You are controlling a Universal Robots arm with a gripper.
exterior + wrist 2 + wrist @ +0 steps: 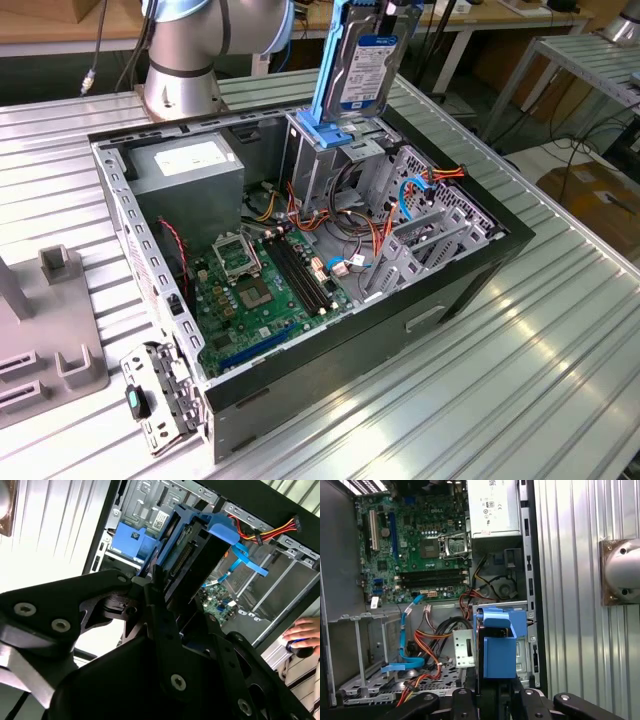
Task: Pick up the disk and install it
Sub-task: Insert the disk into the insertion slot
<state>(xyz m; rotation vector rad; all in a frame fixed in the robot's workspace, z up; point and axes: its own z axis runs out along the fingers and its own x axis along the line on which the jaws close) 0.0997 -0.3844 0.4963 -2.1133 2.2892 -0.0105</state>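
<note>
Disk (358, 62) stands on end above the open computer case (400, 320), its long axis nearly vertical with a slight lean. The labelled face is turned toward the bench's (520, 400) near edge in the exterior view. The gripper (492, 699) is clamped on the disk's upper end, one finger on each broad side, so the disk hangs straight down from it. In the first wrist view a blue rail (500, 650) shows edge-on between the fingers.

What matters is the line below. The disk's lower end sits right at the open top of the grey drive cage (330, 165), in the part of the case nearest the bench's far edge, beside the power supply (190, 165). I judge the disk roughly lined up with the slot, but whether its tip has entered the cage I cannot tell.
</note>
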